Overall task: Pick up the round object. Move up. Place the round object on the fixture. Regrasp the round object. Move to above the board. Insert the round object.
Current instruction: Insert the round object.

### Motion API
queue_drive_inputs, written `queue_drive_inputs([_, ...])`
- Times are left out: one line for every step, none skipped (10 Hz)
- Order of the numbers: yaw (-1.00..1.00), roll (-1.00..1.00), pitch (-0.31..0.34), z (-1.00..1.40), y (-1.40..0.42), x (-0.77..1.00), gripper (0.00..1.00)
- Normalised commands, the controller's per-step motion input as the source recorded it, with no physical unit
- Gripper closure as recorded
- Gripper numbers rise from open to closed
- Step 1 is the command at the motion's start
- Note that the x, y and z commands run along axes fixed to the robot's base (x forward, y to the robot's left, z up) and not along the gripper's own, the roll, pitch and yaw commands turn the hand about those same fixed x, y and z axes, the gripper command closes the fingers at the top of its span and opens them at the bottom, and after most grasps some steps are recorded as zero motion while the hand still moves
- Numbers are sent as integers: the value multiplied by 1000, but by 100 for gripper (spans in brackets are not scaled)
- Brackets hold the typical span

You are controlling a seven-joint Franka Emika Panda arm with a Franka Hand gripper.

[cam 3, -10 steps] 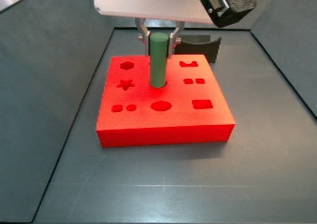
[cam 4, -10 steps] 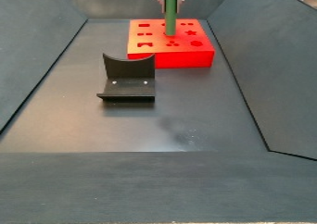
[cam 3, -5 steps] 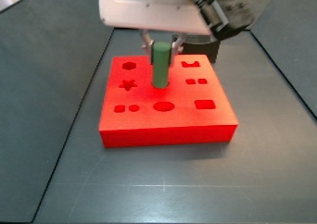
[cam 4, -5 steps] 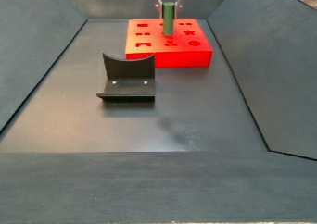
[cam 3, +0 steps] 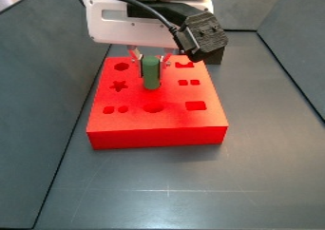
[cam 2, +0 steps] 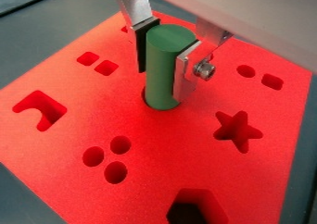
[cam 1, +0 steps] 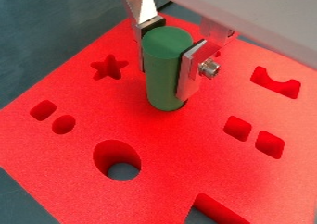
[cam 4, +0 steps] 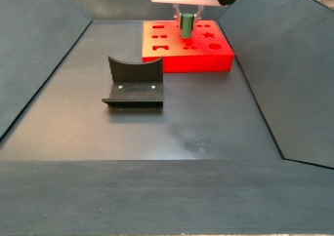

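Here we have the gripper (cam 1: 168,50) clamped on the green peg (cam 1: 165,68), its silver fingers (cam 1: 195,66) pressing the peg's upper half from two sides. The peg stands upright over the middle of the red board (cam 3: 152,124), and in both wrist views its lower end seems to sit in, or right at the mouth of, a round hole in the board's top; how deep it has gone we cannot tell. The dark fixture (cam 4: 133,82) stands empty on the worktop (cam 4: 183,133), a small gap away from the board. We judge this to be the insertion step. To do it well, we should keep the peg vertical and centred on the hole, push straight down gently without sideways drag, and let go only once the peg has bottomed out.
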Motion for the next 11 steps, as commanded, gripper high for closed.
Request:
queue_drive_inputs([0,34,-170,-926,0,-46,100])
queue_drive_inputs([0,29,-157,-954,0,-34,100])
queue_drive_inputs([0,39,-136,-1000,0,-51,100])
queue_drive_inputs([0,31,-124,-1000,0,-51,100])
queue_drive_inputs([0,13,-96,-1000,0,0,100])
queue_drive_inputs([0,0,-127,-1000,0,0,100])
queue_drive_inputs([0,6,0,0,0,0,100])
queue_drive_inputs([0,40,-90,-349,0,-34,100])
queue_drive_inputs([0,109,-114,-994,0,-100,100])
queue_drive_inputs([0,-37,0,-71,3,0,100])
queue_drive_inputs([0,13,0,0,0,0,100])
